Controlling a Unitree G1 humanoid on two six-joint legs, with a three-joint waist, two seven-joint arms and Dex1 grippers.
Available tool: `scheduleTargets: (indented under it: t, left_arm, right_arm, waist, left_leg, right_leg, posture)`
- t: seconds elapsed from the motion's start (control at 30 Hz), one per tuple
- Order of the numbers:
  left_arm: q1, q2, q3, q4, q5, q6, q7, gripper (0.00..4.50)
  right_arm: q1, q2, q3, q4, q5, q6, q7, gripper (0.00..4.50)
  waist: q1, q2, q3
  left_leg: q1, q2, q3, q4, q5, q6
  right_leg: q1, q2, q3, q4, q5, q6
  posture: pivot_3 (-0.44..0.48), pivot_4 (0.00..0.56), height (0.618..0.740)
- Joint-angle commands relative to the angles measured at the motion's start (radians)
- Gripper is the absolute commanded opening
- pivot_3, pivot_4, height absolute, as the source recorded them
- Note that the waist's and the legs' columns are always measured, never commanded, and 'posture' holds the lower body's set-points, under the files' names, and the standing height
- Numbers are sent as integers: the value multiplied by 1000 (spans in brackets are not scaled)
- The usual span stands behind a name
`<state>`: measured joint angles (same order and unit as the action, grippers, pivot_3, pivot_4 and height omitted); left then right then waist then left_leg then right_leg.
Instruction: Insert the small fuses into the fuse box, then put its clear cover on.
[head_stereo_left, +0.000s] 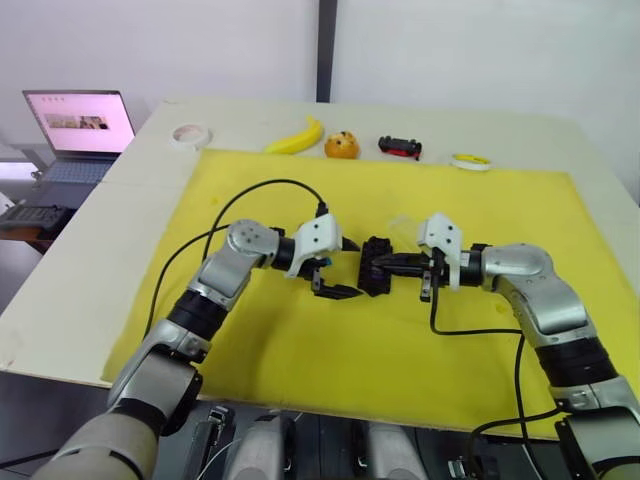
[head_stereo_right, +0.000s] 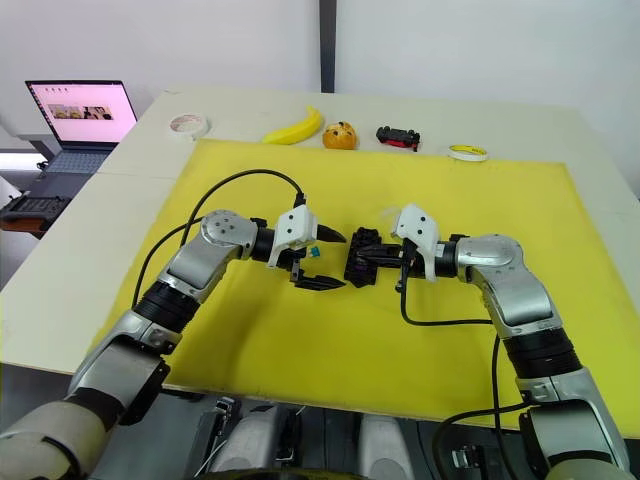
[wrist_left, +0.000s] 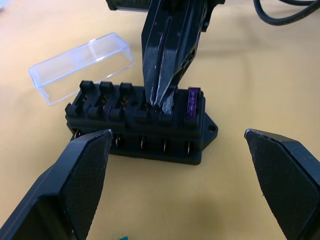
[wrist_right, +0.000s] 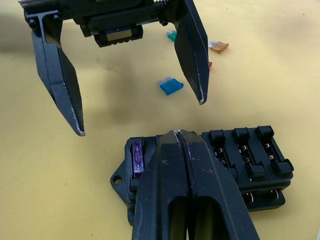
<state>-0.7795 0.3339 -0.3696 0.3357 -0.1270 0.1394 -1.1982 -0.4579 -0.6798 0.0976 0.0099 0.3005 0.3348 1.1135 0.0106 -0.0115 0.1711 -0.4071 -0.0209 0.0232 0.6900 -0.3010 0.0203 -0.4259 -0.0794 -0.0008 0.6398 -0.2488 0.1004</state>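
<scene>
The black fuse box (head_stereo_left: 375, 266) lies mid-mat on the yellow mat (head_stereo_left: 400, 350). A purple fuse (wrist_left: 193, 100) sits in its end slot. My right gripper (head_stereo_left: 386, 265) is shut, and its joined tips (wrist_right: 177, 133) press on the slot beside the purple fuse; no fuse shows between them. My left gripper (head_stereo_left: 346, 268) is open just left of the box, one finger on each side of the box's end. The clear cover (wrist_left: 80, 62) lies on the mat just behind the box. Loose fuses lie near the left gripper: blue (wrist_right: 170, 86), orange (wrist_right: 219, 47), teal (wrist_right: 172, 36) and red (wrist_right: 209, 64).
Along the back of the table lie a banana (head_stereo_left: 297, 137), an orange fruit (head_stereo_left: 341, 146), a black-and-red toy car (head_stereo_left: 400, 148), a yellow tape ring (head_stereo_left: 470, 160) and a white tape roll (head_stereo_left: 188, 133). A laptop (head_stereo_left: 80, 125) stands off to the left.
</scene>
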Motion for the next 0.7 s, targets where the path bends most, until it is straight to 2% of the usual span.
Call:
scheduleTargets:
  t: [0.03,0.23,0.33,0.43,0.53,0.6,0.67,0.7]
  left_arm:
    - [-5,5,33,-31,-13,0,0,4500]
    - [124,131,174,-258,-132,181,22,4500]
    - [241,239,313,-391,-225,318,54,4500]
    - [366,349,462,-477,-308,444,79,4500]
    - [510,452,606,-528,-357,525,98,4500]
    - [578,488,657,-560,-381,551,109,4500]
    - [626,537,712,-522,-391,557,91,4500]
    - [639,558,731,-496,-391,556,83,4500]
  right_arm:
    - [6,-6,-56,-75,62,56,-12,34]
    - [102,-93,-226,-223,133,152,-79,34]
    - [225,-151,-349,-263,150,172,-92,34]
    - [361,-195,-491,-266,160,177,-88,783]
    - [511,-233,-637,-232,125,130,-71,2249]
    - [572,-246,-697,-213,117,106,-65,3204]
    - [635,-246,-767,-234,115,120,-79,4270]
    - [659,-244,-795,-250,117,133,-88,4456]
  waist:
    - [0,0,0]
    - [-2,0,0]
    - [-1,0,0]
    - [-1,0,0]
    - [-1,0,0]
    - [0,0,0]
    - [0,0,0]
    - [1,0,0]
  left_leg:
    - [0,0,0,0,0,0]
    - [0,1,-1,1,0,0]
    - [0,1,-1,1,-1,1]
    - [0,1,-1,0,-1,1]
    - [0,1,-1,0,-1,1]
    - [1,1,-1,0,-1,1]
    - [2,1,-1,0,-1,1]
    - [3,1,-1,0,-1,1]
  right_leg:
    - [0,0,0,0,0,0]
    - [-1,-1,0,2,0,0]
    - [-1,-2,0,3,0,0]
    - [-1,-3,1,3,0,0]
    - [-1,-4,1,3,0,0]
    - [0,-4,1,2,0,0]
    - [2,-5,1,1,0,-1]
    - [3,-5,1,1,0,-1]
  posture:
    - [0,150,740]
    - [0,150,740]
    - [0,150,740]
    - [0,150,740]
    - [0,150,740]
    - [0,150,740]
    - [0,150,740]
    - [0,150,740]
